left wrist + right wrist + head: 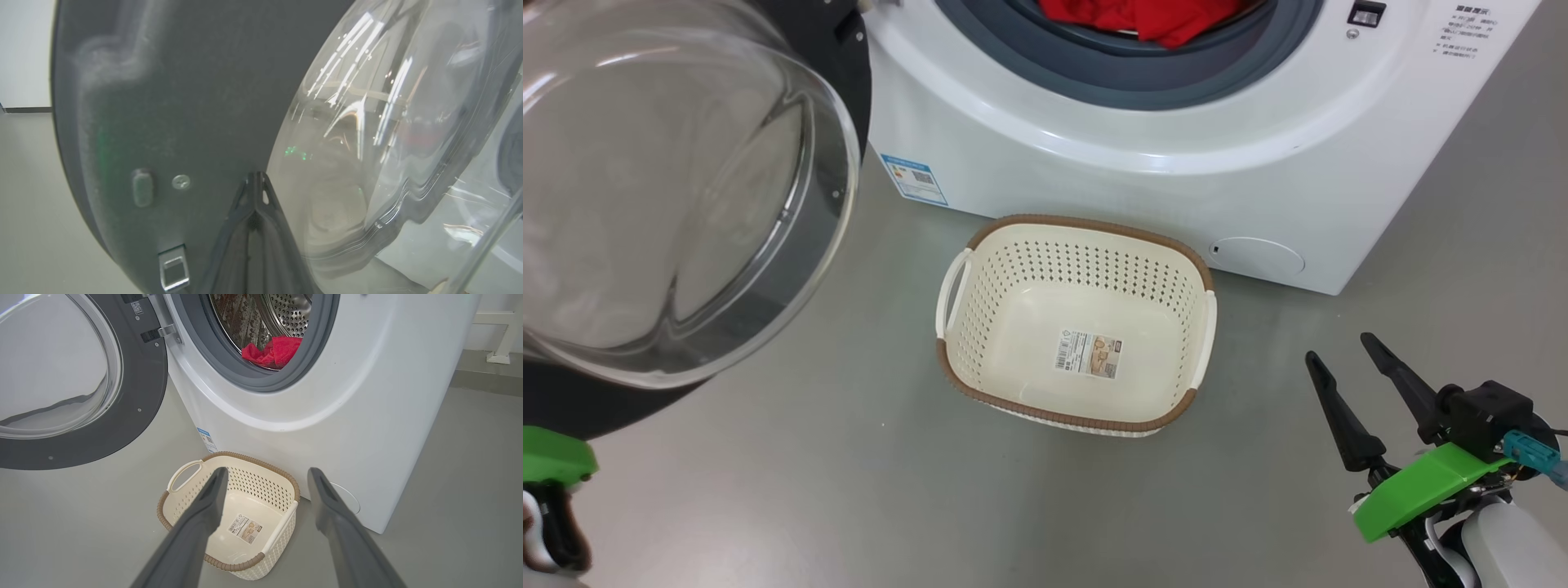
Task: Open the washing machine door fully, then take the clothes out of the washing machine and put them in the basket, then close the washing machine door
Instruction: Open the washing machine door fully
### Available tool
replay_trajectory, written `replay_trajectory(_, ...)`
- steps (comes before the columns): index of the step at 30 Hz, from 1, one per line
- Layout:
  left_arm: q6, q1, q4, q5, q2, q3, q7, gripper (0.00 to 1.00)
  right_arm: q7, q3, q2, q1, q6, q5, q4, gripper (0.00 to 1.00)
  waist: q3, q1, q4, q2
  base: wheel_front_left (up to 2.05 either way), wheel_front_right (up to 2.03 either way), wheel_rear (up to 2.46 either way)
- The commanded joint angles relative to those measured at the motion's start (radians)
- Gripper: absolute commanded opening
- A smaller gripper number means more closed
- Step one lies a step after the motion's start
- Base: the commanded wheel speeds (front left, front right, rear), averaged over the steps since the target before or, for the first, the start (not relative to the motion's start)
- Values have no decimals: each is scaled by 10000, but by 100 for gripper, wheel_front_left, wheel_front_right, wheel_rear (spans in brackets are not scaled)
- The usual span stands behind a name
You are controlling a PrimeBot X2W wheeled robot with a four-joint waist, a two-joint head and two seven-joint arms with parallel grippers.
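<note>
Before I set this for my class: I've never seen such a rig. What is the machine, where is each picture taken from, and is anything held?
It is a robot with two arms, each ending in a two-fingered gripper. The head view looks down from its head; the others look out from its wrists. On the grey floor stand a white front-loading washing machine, its round black-rimmed glass door swung open, red clothes inside, and an empty cream perforated plastic basket. The right gripper is open, holding nothing; the left gripper, shut, points at the door's inside.

Clothes [1152, 20] cut off; maybe 1 pile.
</note>
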Motion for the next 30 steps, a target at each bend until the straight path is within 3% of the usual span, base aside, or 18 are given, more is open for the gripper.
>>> replay_trajectory(1, -58, -364, -58, 173, 738, 443, -51, 0, -120, 175, -111, -83, 16, -101, -260, 100, 66, 0, -44, -1, 0, 0, 0)
replay_trajectory(19, -101, -1309, 1146, 929, 1380, 1432, -51, 0, -120, 242, -180, -269, 16, -106, -235, 100, 192, 0, -277, -1, 0, 0, 0)
replay_trajectory(24, -420, -1108, 1252, 946, 1215, 1516, -51, 0, -120, 190, -96, -198, 16, -95, -193, 100, -14, 0, -264, -1, 0, 0, 0)
replay_trajectory(30, -664, -371, 715, 877, 640, 1423, -51, 0, -120, 214, 41, -45, 16, -83, -157, 100, -431, 0, -233, -1, 0, 0, 0)
